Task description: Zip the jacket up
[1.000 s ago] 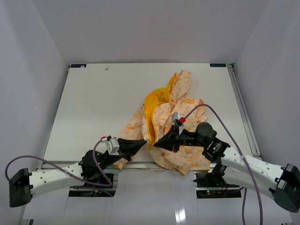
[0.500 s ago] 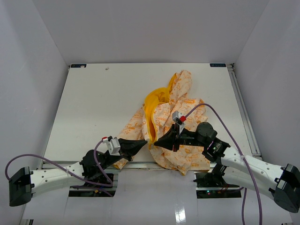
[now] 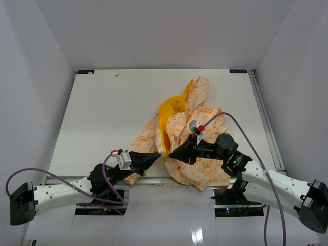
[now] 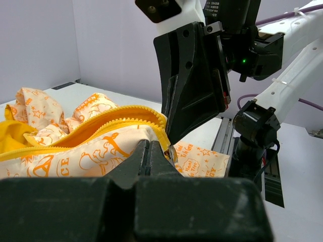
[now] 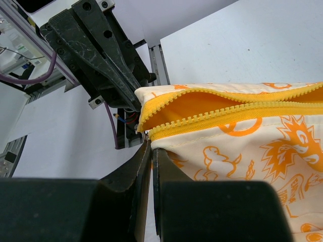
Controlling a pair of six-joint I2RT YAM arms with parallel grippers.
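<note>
The jacket (image 3: 197,115) lies crumpled at the table's middle, cream with orange print and its yellow lining (image 3: 166,110) showing. Its zipper (image 5: 227,113) is apart, both toothed yellow edges meeting near my grippers. My left gripper (image 3: 156,157) is shut on the jacket's hem (image 4: 75,156) beside the zipper's lower end. My right gripper (image 3: 171,152) faces it from the right, tips almost touching it, shut on the hem (image 5: 242,141) just under the zipper's end. In the left wrist view, the left gripper (image 4: 147,146) pinches cloth below the right gripper (image 4: 169,138).
The white table (image 3: 102,113) is walled in on three sides. A metal rail (image 3: 266,118) runs along its right edge. Both grippers work right at the table's near edge (image 3: 154,178), just ahead of the arm bases.
The right gripper has edged slightly up and left with the hem. The left gripper and the rest of the jacket look the same.
</note>
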